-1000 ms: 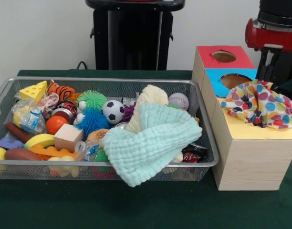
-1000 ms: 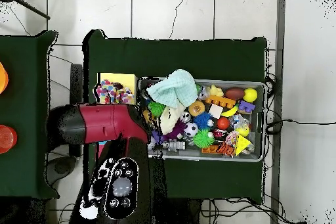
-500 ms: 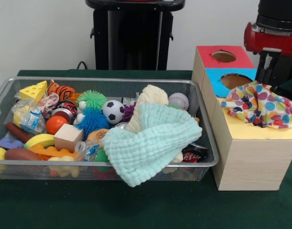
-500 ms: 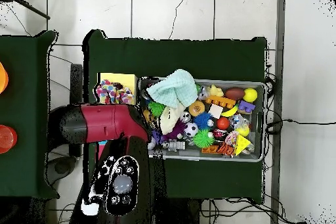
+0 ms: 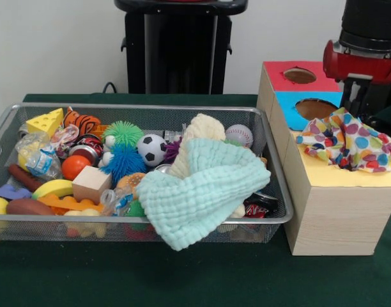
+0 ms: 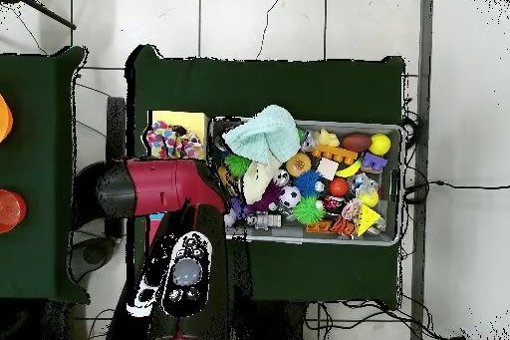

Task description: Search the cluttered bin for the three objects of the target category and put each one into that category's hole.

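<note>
Mint knitted cloth [image 5: 205, 192] is draped over the wire bin's [image 5: 144, 109] near rim, a cream cloth [image 5: 199, 131] tucked behind it among toys. Polka-dot cloth [image 5: 349, 141] is bunched on the yellow hole of the wooden box [image 5: 333, 211]. The gripper [image 5: 356, 96] is seen behind it; jaw state cannot be told.
</note>
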Motion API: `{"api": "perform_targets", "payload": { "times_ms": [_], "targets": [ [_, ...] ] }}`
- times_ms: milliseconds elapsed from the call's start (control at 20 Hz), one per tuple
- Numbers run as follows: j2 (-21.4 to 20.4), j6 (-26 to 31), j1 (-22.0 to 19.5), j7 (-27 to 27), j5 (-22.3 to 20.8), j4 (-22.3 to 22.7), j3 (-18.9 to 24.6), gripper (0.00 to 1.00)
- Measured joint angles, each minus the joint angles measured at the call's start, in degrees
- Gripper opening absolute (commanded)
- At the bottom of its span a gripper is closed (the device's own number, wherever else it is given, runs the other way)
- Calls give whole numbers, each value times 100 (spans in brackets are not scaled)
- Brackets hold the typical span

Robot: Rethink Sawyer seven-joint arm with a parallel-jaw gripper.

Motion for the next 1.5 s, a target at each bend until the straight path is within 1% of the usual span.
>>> {"api": "perform_targets", "payload": {
  "times_ms": [250,450,800,850,1050,1350,1500],
  "targets": [
    [70,-142,1,0,-6,-11,-1,0],
    [180,-142,16,0,-7,-143,-12,0],
    [363,-105,42,0,-5,-530,-17,0],
    [400,-44,42,0,-6,-646,-17,0],
    [437,125,38,0,-6,-821,-17,0],
    [529,559,-12,0,-6,-1215,-16,0],
    [556,627,-81,0,-2,-1356,7,0]
  ]
}}
